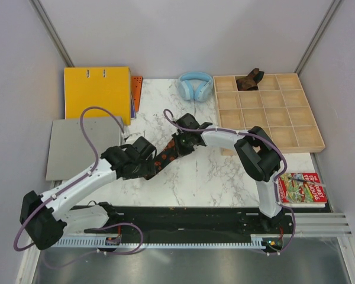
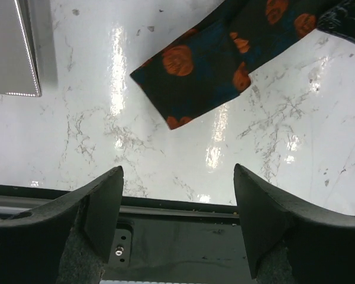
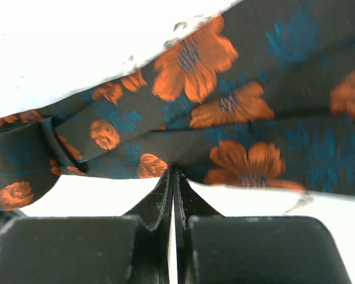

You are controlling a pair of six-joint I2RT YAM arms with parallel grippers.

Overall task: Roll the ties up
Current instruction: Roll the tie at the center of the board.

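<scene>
- Right wrist view: the right gripper is clenched, its two fingers pressed together with only a hairline slit between them. Their tips bite the near edge of the patterned tie, black cloth with orange flowers and blue marks.
- Beyond the tips, that tie lies in overlapping folds across the whole width of the view, with the white marble tabletop showing above and below it.
- Left wrist view: the left gripper is released, its fingers spread wide with nothing between them. It hovers over bare marble at the table's near edge, just above a black rail.
- One end of the patterned tie lies flat on the marble ahead of those fingers, apart from them, and runs off toward the upper right.
- Top external view: both grippers meet near the middle of the table, the left at the tie's lower-left end and the right at its upper-right end. The tie stretches diagonally between them as a strip, not a roll.
- Farther out, the brown tie sits bunched in the wooden tray, in the back row, second compartment from the left, with part of it poking over the back rim.
- Light-blue headphones lie just left of the tray.
- At the far left sits a yellow binder, with a grey board in front of it.
- A book lies at the near right, beside the right arm.
</scene>
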